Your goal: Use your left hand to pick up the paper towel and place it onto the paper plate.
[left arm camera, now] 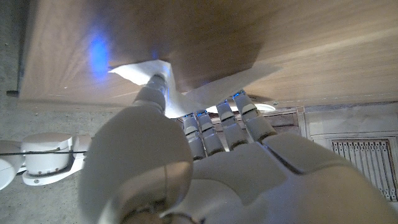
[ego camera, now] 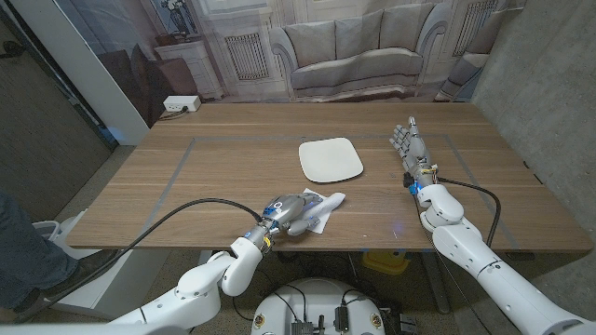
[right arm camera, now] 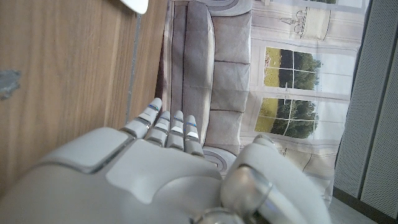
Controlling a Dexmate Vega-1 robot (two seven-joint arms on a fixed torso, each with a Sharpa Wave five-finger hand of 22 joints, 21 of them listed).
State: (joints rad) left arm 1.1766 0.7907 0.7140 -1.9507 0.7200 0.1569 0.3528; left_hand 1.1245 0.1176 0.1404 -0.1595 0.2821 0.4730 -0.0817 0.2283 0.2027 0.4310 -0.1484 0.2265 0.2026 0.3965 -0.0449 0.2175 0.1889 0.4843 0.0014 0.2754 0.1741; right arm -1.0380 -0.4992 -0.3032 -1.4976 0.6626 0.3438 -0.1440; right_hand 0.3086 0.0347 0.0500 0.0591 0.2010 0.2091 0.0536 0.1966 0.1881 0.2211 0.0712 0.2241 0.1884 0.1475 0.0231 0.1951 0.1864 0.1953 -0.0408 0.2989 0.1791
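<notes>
A white paper towel (ego camera: 327,206) lies crumpled near the table's front edge, left of the middle. My left hand (ego camera: 292,213) lies over its near part. In the left wrist view the thumb (left arm camera: 153,89) and fingers (left arm camera: 233,118) are apart over the paper towel (left arm camera: 186,93), which still touches the wood. The square white paper plate (ego camera: 330,159) sits farther back at the table's middle, apart from the towel. My right hand (ego camera: 409,143) stands at the right of the plate, fingers stretched out and holding nothing.
A grey tape outline (ego camera: 191,149) marks the wooden table (ego camera: 233,158). A white power box (ego camera: 180,104) sits off the back left corner. A person's leg (ego camera: 19,244) shows at the left edge. A corner of the plate (right arm camera: 134,5) appears in the right wrist view.
</notes>
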